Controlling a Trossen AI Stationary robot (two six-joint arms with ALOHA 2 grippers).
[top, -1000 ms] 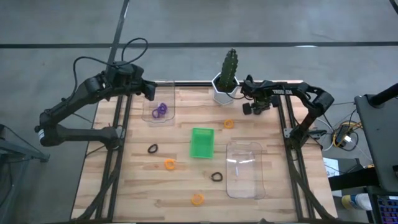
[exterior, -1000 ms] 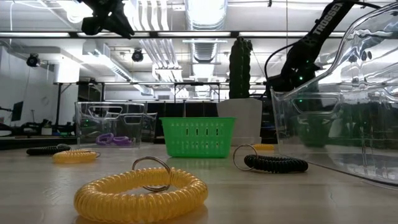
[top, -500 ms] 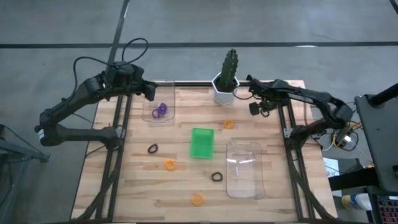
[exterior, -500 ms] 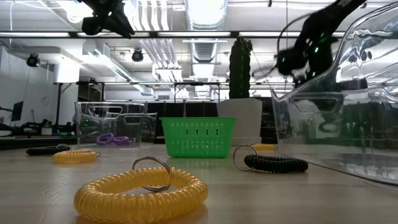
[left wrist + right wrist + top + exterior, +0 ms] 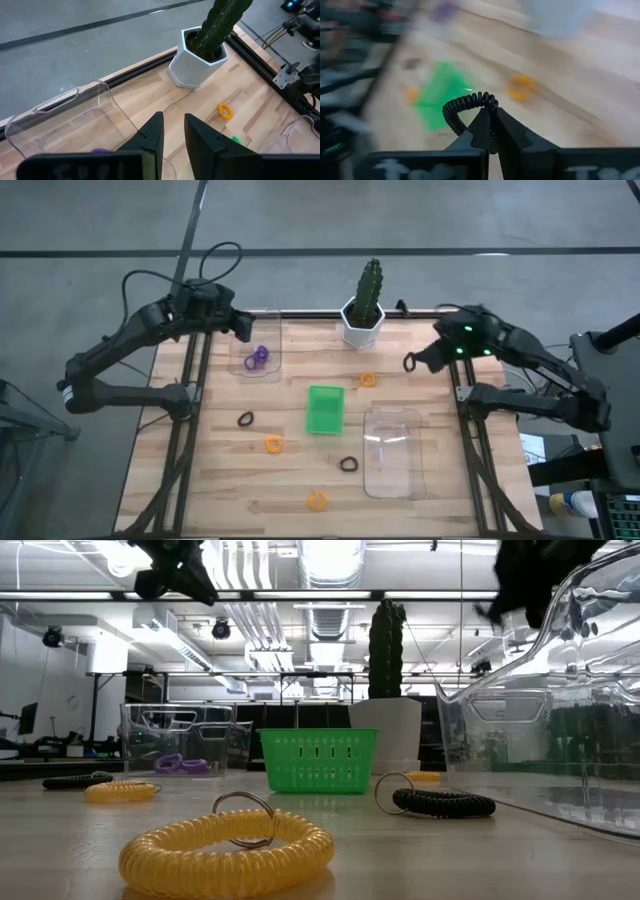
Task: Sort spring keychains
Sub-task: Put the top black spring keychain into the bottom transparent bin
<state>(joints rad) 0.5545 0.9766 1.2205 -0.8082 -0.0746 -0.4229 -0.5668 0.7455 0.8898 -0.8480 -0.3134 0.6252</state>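
Right end effector (image 5: 491, 131) has swung rightward, gripping black keychain (image 5: 465, 106).

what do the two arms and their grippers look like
Both arms are dark, slender and jointed. A black cable loops above the left arm, whose gripper has two flat, wedge-shaped black fingers. The right arm shows a small green light near its wrist; the right gripper fingers taper to a point.

Ahead of the right tool (image 5: 490, 131), everything in its wrist view is smeared by motion: the green tray (image 5: 442, 92) and an orange keychain (image 5: 521, 86) are soft blobs. The black keychain (image 5: 469, 106) pinched in that tool shows only as a partial arc. In the low view that tool (image 5: 520, 600) is a dark blur.
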